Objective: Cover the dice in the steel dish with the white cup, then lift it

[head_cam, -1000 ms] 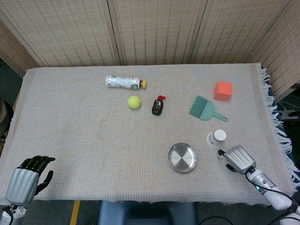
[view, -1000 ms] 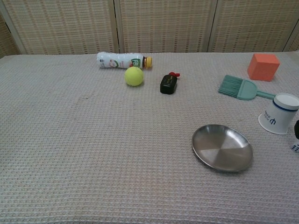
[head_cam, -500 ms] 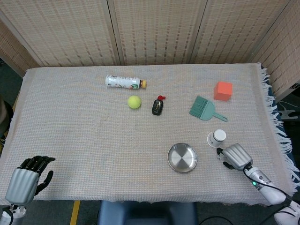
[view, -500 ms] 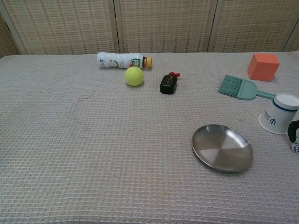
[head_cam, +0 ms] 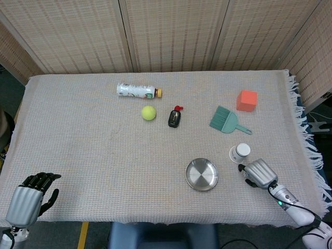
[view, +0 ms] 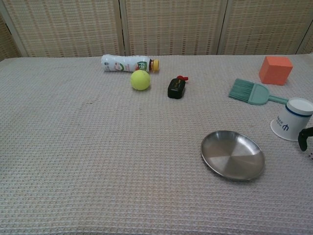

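The steel dish [head_cam: 202,174] [view: 233,154] lies near the table's front edge, and I see nothing in it. Just right of it the white cup [head_cam: 240,152] [view: 292,120] stands upside down on the cloth. My right hand [head_cam: 259,173] is down at table height right in front of the cup, and a dark fingertip [view: 304,138] shows at the chest view's right edge. A sliver of the white dice [view: 311,155] lies on the cloth under that finger, mostly cut off. I cannot tell whether the fingers touch it. My left hand [head_cam: 27,199] hovers at the front left corner, holding nothing.
Across the back lie a white bottle [head_cam: 137,91], a yellow-green ball [head_cam: 149,112], a small black object with a red tip [head_cam: 174,118], a teal brush [head_cam: 226,120] and an orange block [head_cam: 247,100]. The cloth's fringed edge [head_cam: 306,140] runs down the right.
My right hand has crept a little left and forward, toward the cup and the dice. The chest view's right edge now cuts off most of the dice. The left hand has not moved.
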